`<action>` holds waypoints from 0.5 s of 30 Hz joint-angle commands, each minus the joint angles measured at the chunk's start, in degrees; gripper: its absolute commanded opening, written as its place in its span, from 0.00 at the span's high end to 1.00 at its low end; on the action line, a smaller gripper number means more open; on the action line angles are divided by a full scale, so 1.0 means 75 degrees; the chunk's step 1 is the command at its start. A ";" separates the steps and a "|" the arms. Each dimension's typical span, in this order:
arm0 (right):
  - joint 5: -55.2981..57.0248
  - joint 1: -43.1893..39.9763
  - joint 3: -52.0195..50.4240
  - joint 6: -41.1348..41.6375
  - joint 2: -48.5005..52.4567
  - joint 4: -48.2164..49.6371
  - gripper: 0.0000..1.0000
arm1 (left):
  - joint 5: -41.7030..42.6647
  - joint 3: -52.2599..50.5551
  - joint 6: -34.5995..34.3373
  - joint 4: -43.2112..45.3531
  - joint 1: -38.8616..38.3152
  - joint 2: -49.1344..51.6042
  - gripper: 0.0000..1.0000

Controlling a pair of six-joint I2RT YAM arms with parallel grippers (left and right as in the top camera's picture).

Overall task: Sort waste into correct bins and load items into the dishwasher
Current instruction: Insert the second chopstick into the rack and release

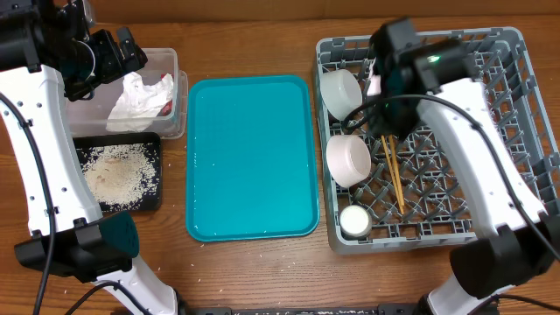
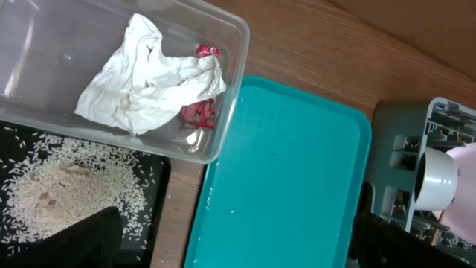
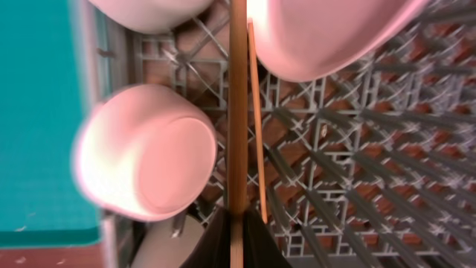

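Well, right claw (image 3: 236,227) pinches one chopstick — above grey rack (image 3: 357,149)

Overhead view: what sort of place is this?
Probably a test bench staged for dish clearing: a grey dish rack holding white bowls, a teal tray, a clear waste tub, a wooden table.

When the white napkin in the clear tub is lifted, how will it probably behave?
The napkin is loosely crumpled, so it is probably light and floppy and would sag or unfold. The red wrapper lies against it in the clear tub and might be dragged along.
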 commanded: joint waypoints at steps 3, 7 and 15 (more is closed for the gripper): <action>0.0073 -0.0382 -0.1676 -0.0134 -0.0029 0.0819 0.94 | 0.0032 0.0082 0.0114 -0.0003 -0.0050 -0.0038 0.00; 0.0067 -0.0708 -0.1967 -0.0131 -0.0029 0.0994 0.86 | 0.0032 0.0082 0.0114 -0.0003 -0.0052 -0.0032 0.00; 0.0038 -0.0790 -0.1888 -0.0114 -0.0032 0.0988 0.37 | 0.0032 0.0082 0.0111 -0.0003 -0.0055 -0.0020 0.00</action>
